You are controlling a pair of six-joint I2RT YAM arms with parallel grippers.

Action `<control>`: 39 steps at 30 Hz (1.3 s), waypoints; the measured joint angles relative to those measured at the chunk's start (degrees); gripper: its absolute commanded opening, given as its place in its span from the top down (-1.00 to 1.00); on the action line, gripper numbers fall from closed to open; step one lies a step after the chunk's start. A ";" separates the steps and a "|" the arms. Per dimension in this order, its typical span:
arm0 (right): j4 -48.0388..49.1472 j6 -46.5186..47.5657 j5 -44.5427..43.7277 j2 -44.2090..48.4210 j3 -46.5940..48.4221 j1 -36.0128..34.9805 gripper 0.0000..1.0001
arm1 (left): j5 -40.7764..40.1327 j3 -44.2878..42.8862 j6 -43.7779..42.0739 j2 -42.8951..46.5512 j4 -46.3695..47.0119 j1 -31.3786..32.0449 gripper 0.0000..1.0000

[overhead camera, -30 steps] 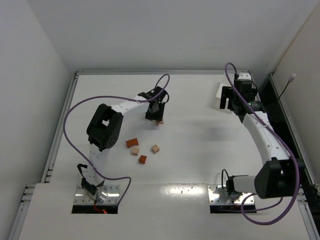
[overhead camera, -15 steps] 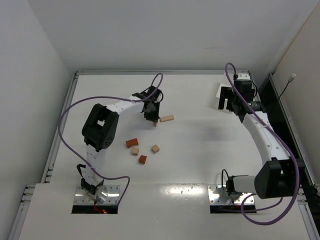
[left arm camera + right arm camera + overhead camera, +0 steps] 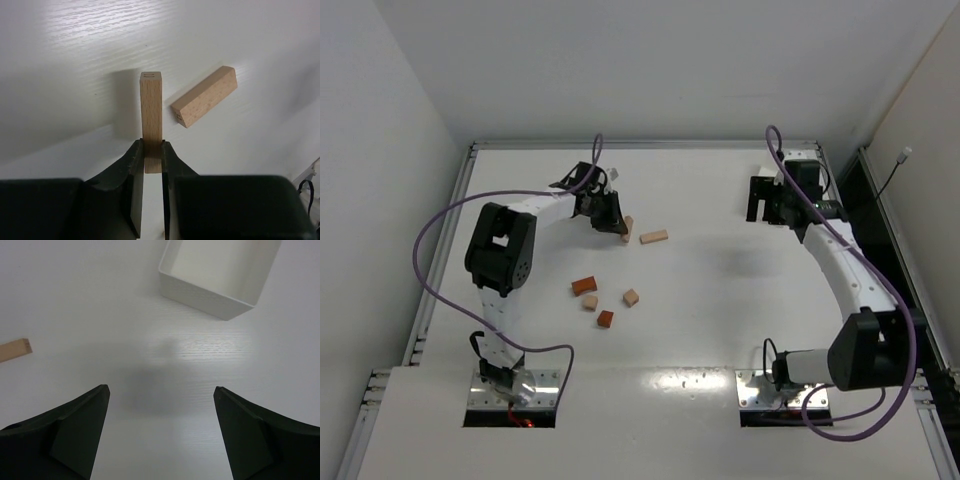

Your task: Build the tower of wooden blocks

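- My left gripper (image 3: 152,159) is closed narrow on a pale bar (image 3: 151,110), pinching it at one end; the rest of the bar sticks straight out past my fingertips
- Seen from above, this gripper sits over the far left-centre of the table (image 3: 720,300)
- I cannot tell whether the bar's free end touches the table
- A second pale bar (image 3: 204,96) lies flat on the table just to the right of the held one, apart from it and at an angle to it
- Four small pieces lie nearer my bases, each singly on the table: a reddish block (image 3: 584,285), a pale cube (image 3: 590,302) just beside it, a reddish cube (image 3: 606,319) and another pale cube (image 3: 631,297)
- My right gripper (image 3: 160,390) hangs over bare table at the far right, jaws spread wide, nothing between them
- A white box (image 3: 210,302) sits just beyond the right fingertips
- One end of the second pale bar shows at the left edge of the right wrist view
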State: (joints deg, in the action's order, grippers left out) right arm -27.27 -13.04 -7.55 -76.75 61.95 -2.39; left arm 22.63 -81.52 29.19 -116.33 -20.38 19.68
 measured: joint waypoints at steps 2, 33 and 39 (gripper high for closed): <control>-0.26 0.07 2.89 -0.44 0.00 0.00 -0.64 | 1.79 0.00 0.00 -1.11 0.85 -1.14 0.88; -1.73 -0.44 16.41 -6.71 0.00 -11.23 0.61 | 6.60 -0.39 -4.33 -3.93 0.09 -7.41 0.05; -2.16 -0.52 4.24 -12.81 2.16 -21.38 0.99 | -8.22 2.97 -7.30 6.58 -4.22 -8.04 0.05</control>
State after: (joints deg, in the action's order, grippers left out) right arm -29.43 -13.56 -3.31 -89.56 64.12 -23.77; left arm 14.41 -78.54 21.89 -109.75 -24.60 11.64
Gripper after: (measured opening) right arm 0.052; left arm 0.472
